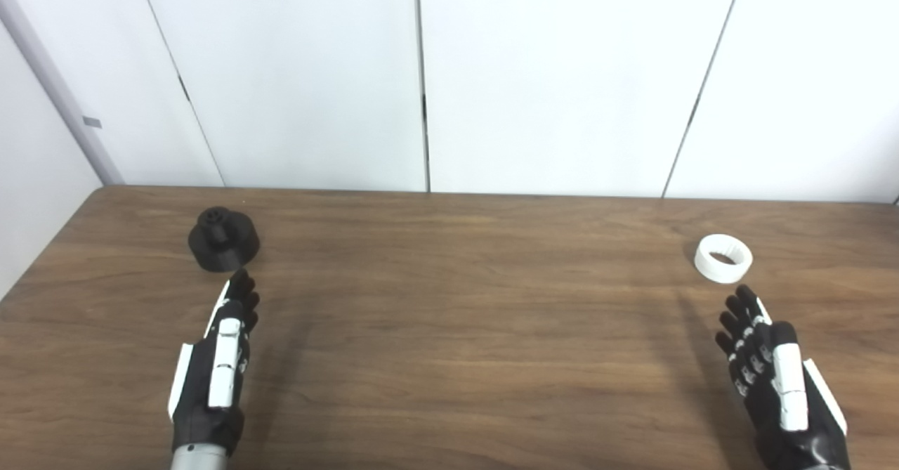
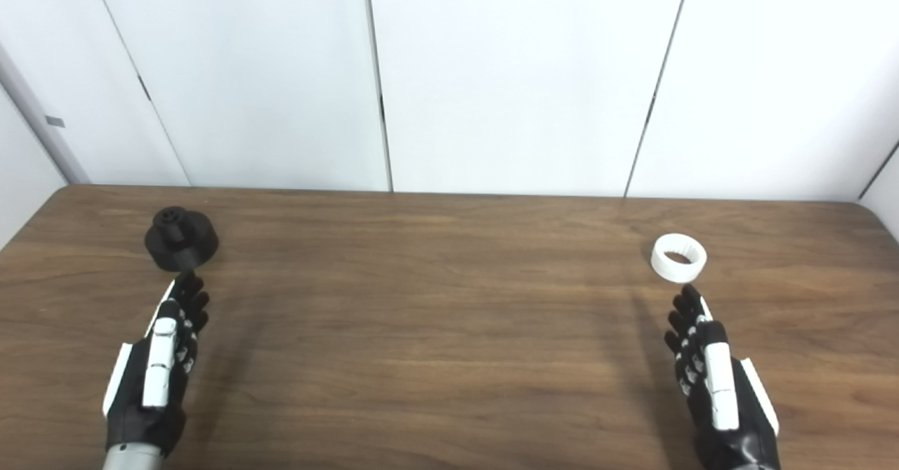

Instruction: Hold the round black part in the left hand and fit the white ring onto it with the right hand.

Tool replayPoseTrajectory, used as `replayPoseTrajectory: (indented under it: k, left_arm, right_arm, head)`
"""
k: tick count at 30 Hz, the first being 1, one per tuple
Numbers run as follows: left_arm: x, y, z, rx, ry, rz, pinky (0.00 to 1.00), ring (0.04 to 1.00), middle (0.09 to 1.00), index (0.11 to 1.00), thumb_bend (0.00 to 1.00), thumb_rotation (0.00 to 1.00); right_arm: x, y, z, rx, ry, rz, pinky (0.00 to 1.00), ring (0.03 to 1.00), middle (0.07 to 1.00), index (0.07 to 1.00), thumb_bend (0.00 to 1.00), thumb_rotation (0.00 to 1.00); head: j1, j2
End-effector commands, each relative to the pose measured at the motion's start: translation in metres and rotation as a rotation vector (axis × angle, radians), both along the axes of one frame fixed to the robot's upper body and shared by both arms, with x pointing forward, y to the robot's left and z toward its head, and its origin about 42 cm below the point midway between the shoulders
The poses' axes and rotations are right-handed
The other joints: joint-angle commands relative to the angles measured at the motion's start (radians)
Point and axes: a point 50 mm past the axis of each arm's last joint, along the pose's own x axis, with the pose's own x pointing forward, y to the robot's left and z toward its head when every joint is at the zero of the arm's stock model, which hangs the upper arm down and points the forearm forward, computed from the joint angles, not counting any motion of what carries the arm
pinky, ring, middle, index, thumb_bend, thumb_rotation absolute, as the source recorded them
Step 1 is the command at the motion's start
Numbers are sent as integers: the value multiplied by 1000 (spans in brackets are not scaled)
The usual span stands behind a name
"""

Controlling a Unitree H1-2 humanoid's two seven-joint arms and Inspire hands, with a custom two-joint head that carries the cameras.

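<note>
The round black part (image 1: 223, 239) stands on the wooden table (image 1: 449, 329) at the far left, a wide disc with a narrower hub on top. My left hand (image 1: 223, 357) lies just in front of it, open, its fingers stretched toward the part and holding nothing. The white ring (image 1: 723, 258) lies flat at the far right. My right hand (image 1: 769, 371) is just in front of the ring, open with fingers straight, its tips a short way from the ring.
White wall panels (image 1: 421, 76) rise behind the table's far edge. The table's left edge (image 1: 42, 252) runs close to the black part.
</note>
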Motion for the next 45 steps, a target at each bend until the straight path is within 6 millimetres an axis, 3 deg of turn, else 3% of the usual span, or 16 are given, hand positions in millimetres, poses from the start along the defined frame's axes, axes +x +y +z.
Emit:
replayPoseTrajectory:
  k: [1,12,18,24,36,41,45]
  left_arm:
    - [5,-2,15,18,-64,-11,991,970,974,972,493,935]
    - [1,-22,6,44,-62,-7,985,955,963,954,439,937]
    - [2,-34,-2,45,-68,-2,957,952,959,960,413,927]
    - [3,-41,-8,35,-77,-7,945,934,949,947,390,923]
    - [2,-42,-11,50,-62,-8,961,943,958,963,431,915]
    - [4,-39,-12,100,-43,-2,987,953,960,965,499,823]
    - [4,-36,-4,172,-41,52,945,951,949,949,543,645]
  right_arm:
    - [3,-4,16,-14,-71,-2,1000,1000,1000,1000,635,1000]
    - [2,-19,16,-37,-83,11,1000,1000,1000,1000,632,1000]
    - [2,-21,18,-55,-72,31,1000,1000,1000,1000,725,1000]
    - [2,-20,16,-45,-86,7,1000,1000,1000,1000,588,1000]
    - [4,-20,14,-27,-86,13,1000,999,977,983,526,1000]
    - [4,-19,12,-24,-83,8,1000,990,965,964,522,1000]
    - [3,-20,12,-28,-83,4,1000,977,959,955,532,1000]
  head:
    - [17,-2]
    - [215,-71]
    - [298,-136]
    - [314,-174]
    - [299,-179]
    - [300,-183]
    - [313,-182]
